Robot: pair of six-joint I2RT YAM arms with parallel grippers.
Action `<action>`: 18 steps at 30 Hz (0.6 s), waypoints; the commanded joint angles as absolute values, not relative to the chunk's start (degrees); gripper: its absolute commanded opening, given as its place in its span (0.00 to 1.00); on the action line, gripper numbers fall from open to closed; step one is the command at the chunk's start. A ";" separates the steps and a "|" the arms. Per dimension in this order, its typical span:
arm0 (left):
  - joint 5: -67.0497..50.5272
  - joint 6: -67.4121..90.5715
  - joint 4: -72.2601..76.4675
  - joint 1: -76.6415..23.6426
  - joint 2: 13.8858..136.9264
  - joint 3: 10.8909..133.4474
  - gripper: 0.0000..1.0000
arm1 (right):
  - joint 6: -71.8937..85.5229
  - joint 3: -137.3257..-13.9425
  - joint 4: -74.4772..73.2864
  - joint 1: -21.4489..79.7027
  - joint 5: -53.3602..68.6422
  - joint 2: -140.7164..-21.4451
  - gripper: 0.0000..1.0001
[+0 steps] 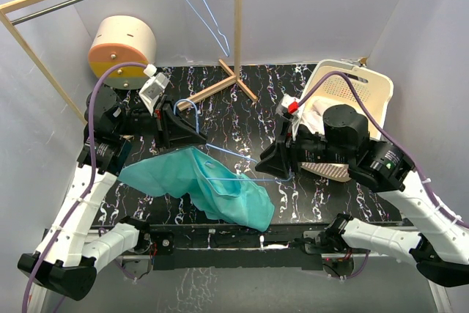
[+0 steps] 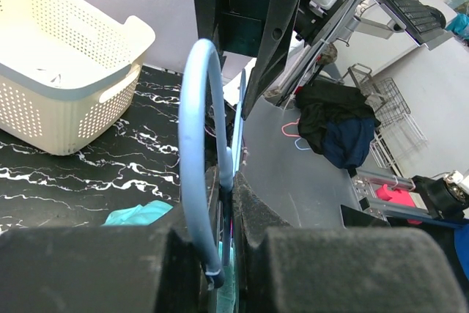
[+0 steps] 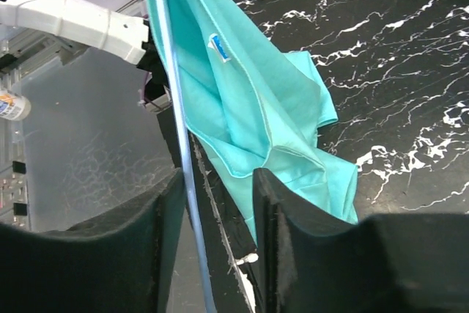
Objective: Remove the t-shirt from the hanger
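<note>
- Black marbled table (image 1: 242,119): carries everything, both arm bases at its near edge.
- Wooden rack (image 1: 237,20): stands at the far side, with a spare wire hanger (image 1: 201,9) hooked on its rail.
- White perforated basket (image 1: 366,82): sits at the far right corner, behind the right arm.
- Teal t-shirt (image 1: 198,181): hangs between the two arms. Still threaded on the hanger.
- Pale blue wire hanger (image 1: 234,179): held high over the table and tilted. Hook toward the left arm, long wires running right through the cloth.
- Left gripper (image 1: 192,133): clamped tight on the hanger's hook. In the left wrist view, black fingers (image 2: 256,214) pressed together around the blue wire (image 2: 192,130).
- Right gripper (image 1: 265,165): spread apart, gripping nothing. In the right wrist view, hanger wire (image 3: 172,71) passing through the gap (image 3: 216,203) just beside one finger, with the shirt (image 3: 256,108) hanging past the other.
</note>
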State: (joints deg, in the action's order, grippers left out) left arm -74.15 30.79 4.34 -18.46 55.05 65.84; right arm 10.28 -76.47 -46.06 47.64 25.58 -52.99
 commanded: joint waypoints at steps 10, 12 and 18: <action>-68.33 29.92 4.75 -18.30 55.68 65.41 0.18 | 10.62 -74.99 -43.55 47.72 24.31 -50.00 0.08; -63.05 24.54 -4.07 -18.28 55.57 66.88 0.42 | 10.82 -75.12 -44.96 47.68 21.61 -48.90 0.08; -35.82 16.54 -17.46 -18.28 52.58 66.31 0.52 | 11.62 -76.19 -51.31 47.72 17.78 -47.43 0.08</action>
